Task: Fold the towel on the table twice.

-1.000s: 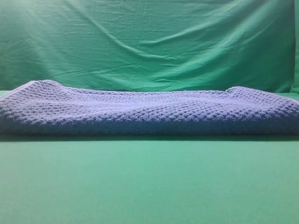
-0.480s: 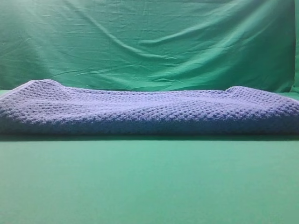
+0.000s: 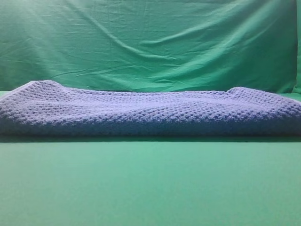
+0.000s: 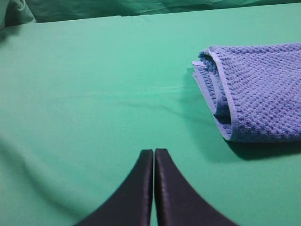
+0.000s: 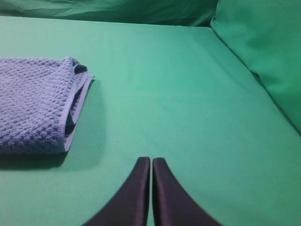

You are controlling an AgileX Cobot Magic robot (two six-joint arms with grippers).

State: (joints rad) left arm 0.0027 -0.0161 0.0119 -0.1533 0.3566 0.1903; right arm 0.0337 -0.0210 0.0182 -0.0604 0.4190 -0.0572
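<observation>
Towel (image 3: 150,113) sits layered on table (image 3: 150,188). Left gripper (image 4: 154,151), right gripper (image 5: 151,159) both pinched closed, empty. Risk: loose end layers could splay if nudged.

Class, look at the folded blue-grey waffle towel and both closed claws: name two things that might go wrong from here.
1. The blue-grey waffle-knit towel shows loose, uneven layers at both ends, so the fold may spring open.
2. Both the left claw and right claw are shut and apart from it; a low sweep might drag the smooth green table covering.
</observation>
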